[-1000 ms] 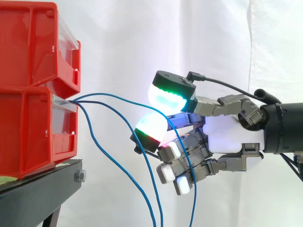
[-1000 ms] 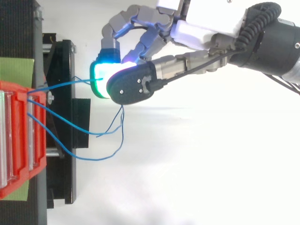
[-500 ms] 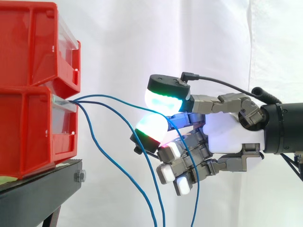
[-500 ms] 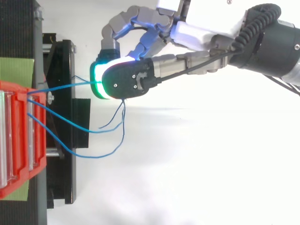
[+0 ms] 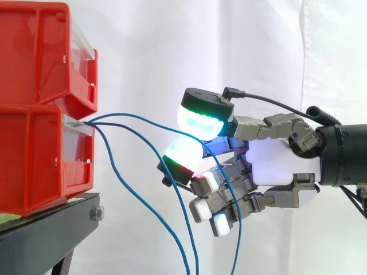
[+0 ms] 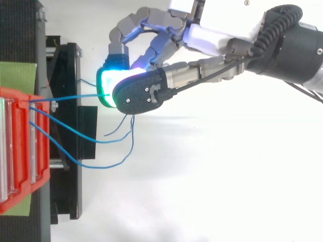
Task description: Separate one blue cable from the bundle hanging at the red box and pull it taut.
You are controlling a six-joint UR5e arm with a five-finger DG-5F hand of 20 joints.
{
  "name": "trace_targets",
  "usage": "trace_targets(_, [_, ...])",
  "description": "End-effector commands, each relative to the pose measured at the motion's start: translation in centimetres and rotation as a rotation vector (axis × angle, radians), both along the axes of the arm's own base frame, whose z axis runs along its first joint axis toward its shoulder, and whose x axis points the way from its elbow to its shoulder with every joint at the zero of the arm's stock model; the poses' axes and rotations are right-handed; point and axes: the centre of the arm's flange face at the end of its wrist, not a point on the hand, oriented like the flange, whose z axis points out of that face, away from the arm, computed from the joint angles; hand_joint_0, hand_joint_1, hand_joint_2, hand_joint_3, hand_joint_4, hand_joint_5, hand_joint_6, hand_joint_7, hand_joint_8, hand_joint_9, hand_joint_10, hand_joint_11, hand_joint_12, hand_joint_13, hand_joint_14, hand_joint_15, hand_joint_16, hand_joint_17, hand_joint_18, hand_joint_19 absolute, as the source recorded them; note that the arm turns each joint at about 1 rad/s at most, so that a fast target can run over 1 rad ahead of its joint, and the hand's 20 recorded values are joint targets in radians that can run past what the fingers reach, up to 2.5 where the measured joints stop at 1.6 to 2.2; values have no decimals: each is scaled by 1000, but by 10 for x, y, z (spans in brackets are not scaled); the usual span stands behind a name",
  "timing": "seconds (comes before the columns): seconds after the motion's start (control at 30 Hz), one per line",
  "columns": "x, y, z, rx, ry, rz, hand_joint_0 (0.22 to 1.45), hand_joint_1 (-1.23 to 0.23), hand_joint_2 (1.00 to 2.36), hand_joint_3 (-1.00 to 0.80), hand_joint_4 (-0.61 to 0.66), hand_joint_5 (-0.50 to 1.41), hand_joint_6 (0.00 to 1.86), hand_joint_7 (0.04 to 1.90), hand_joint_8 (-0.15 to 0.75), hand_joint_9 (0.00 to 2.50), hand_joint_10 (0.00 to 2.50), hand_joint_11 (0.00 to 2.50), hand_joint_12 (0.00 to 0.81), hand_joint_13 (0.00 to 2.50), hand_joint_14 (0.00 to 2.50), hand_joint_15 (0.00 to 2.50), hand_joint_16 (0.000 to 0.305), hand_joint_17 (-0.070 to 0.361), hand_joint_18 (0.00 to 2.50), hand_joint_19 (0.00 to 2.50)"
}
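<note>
Hand (image 5: pixel 281 166): in from the right at the level of the lower box, closed in a fingertip pinch on one blue cable; other fingers curled below, out of the way.
Pads (image 5: pixel 202 117): two, glowing green and white, pressed toward each other with the cable between (clearest from above, right at the green glow).
Cable (image 6: pixel 70 96): out of the box front, nearly straight across the gap to the pinch when seen from above; a shallow arch from the side, so probably a little slack left; free end hanging down past the curled fingers.
Loose cables (image 6: pixel 93 141): two more from the same box front, drooping in loops beside and below the held one, clear of the pinch, untouched by the hand.
Box (image 5: pixel 34 160): red, the lower of two stacked on the black stand (image 5: pixel 51 229); anchor for the cable ends, hence a pull directed away from it.
Grip choice: pinch rather than fist, likely to take a single strand and leave the neighbours behind.
Stage: separation apparently done; the hand holding still for now.
Next: a straight draw away from the box, judged enough to flatten the arch.
Risk: thin strand slipping through the pads, or the free end snagging a loose loop.
</note>
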Motion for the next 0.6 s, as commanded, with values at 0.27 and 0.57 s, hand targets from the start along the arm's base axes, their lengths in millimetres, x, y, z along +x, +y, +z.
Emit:
trace_targets(0.27, [0,2,0,0,3,3,635,-629,1006,-434,151,-166,946,1008,397,1087,11,1035,414,858,19,722,56,125,907,756])
trace_targets(0.57, [0,3,0,0,1,4,592,-561,1000,-500,170,-167,936,989,406,1104,11,1059,422,892,19,738,56,126,931,756])
